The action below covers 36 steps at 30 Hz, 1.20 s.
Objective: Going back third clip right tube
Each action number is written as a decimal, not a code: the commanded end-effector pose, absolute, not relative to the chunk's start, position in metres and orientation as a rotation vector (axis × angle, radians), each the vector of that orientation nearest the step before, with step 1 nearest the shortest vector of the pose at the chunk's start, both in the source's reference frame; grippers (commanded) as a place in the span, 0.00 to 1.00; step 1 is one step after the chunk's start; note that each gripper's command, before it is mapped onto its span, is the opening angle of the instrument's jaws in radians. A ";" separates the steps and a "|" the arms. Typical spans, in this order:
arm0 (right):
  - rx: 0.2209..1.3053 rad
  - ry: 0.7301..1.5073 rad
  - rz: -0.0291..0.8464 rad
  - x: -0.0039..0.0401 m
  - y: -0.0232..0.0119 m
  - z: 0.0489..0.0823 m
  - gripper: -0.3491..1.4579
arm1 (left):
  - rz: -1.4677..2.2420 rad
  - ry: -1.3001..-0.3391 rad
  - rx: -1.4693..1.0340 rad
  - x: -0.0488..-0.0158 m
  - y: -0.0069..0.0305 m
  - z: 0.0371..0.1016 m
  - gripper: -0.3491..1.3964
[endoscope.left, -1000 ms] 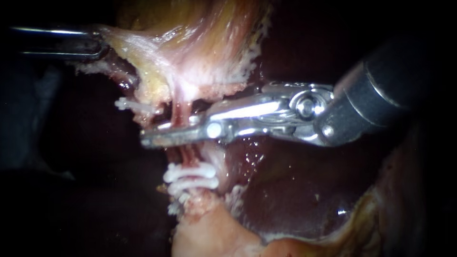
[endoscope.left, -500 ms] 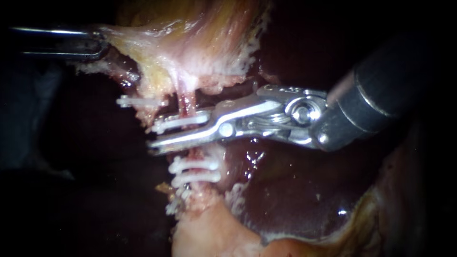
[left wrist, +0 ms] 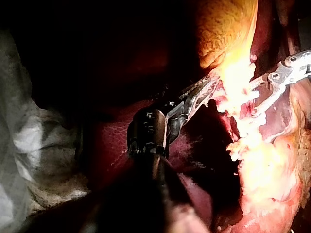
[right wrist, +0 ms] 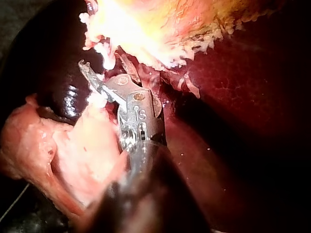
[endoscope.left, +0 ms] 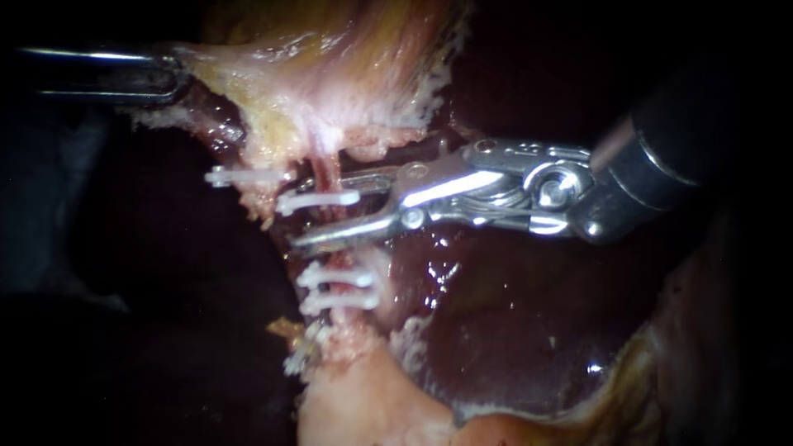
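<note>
A thin red tube [endoscope.left: 327, 169] runs down from the pale gallbladder [endoscope.left: 330, 74]. A white clip [endoscope.left: 318, 200] sits across it, with two more white clips [endoscope.left: 339, 287] lower on the same tube. My right instrument [endoscope.left: 302, 215] stands open around the upper clip, one jaw above it and one below, with a gap to each. Another white clip [endoscope.left: 244, 176] sits on the tissue to the left. My left instrument [endoscope.left: 165, 78] is shut on the gallbladder's edge, as the left wrist view shows at its jaws [left wrist: 204, 92]. In the right wrist view my right instrument [right wrist: 92, 77] lies against bright tissue.
Dark red liver [endoscope.left: 512, 330] lies under and right of the right instrument's shaft. Pale fatty tissue [endoscope.left: 363, 405] bulges below the lower clips. In the left wrist view the right instrument [left wrist: 286, 73] shows beyond the gallbladder, and white gauze [left wrist: 29, 145] lies to the side.
The right instrument's jaws have opened and left a white clip on the tube. The instrument has drawn back to the right. The left instrument has not moved.
</note>
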State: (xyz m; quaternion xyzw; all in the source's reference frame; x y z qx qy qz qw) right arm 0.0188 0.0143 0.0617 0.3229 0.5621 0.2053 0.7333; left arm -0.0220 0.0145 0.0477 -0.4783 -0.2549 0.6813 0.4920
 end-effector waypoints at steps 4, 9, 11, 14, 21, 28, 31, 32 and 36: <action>0.668 1.258 0.378 0.0165 0.0140 0.0614 0.47 | 1.654 -0.619 -1.161 -0.0219 0.0145 0.0476 0.00; 0.599 1.280 0.301 0.0131 0.0135 0.0610 0.47 | 1.654 -0.619 -1.161 -0.0220 0.0145 0.0476 0.00; 0.574 1.284 0.282 0.0116 0.0132 0.0608 0.47 | 1.654 -0.619 -1.161 -0.0220 0.0145 0.0476 0.00; 0.552 1.275 0.252 0.0095 0.0128 0.0603 0.47 | 1.654 -0.619 -1.161 -0.0219 0.0145 0.0476 0.00; 0.530 1.193 0.198 0.0059 0.0120 0.0595 0.47 | 1.654 -0.619 -1.161 -0.0220 0.0145 0.0476 0.00; 0.534 1.196 0.188 0.0049 0.0119 0.0590 0.47 | 1.654 -0.615 -1.161 -0.0222 0.0143 0.0479 0.00; 0.535 1.197 0.187 0.0048 0.0118 0.0588 0.47 | 1.651 -0.608 -1.163 -0.0226 0.0142 0.0481 0.00; 0.535 1.197 0.186 0.0047 0.0117 0.0588 0.47 | 1.652 -0.610 -1.164 -0.0228 0.0142 0.0482 0.00; 0.536 1.197 0.185 0.0044 0.0116 0.0587 0.47 | 1.652 -0.610 -1.165 -0.0235 0.0142 0.0487 0.00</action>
